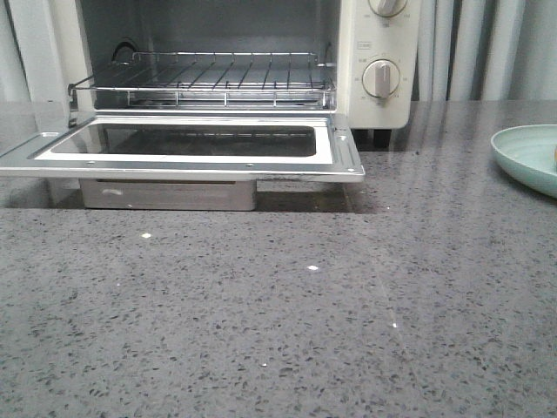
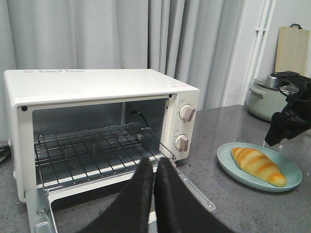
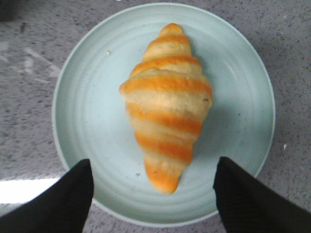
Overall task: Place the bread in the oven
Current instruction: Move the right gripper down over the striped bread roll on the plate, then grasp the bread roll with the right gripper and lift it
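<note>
The cream-white oven (image 1: pixel 376 61) stands at the back left with its glass door (image 1: pixel 174 165) dropped open and the wire rack (image 1: pixel 209 83) bare. The oven also shows in the left wrist view (image 2: pixel 97 87). The bread (image 3: pixel 165 107), golden with orange ridges, lies on a pale green plate (image 3: pixel 87 107) at the right of the counter. My right gripper (image 3: pixel 153 167) is open above the plate, fingers either side of the bread's tapered end, not touching it. My left gripper (image 2: pixel 154 165) is shut and empty in front of the open door. Neither gripper shows in the front view.
The plate's rim (image 1: pixel 526 152) shows at the right edge of the grey speckled counter (image 1: pixel 278 313). A grey crumb tray (image 1: pixel 165 193) sits under the door. A pot (image 2: pixel 265 97) and a cutting board (image 2: pixel 291 48) stand behind the plate. Curtains hang behind.
</note>
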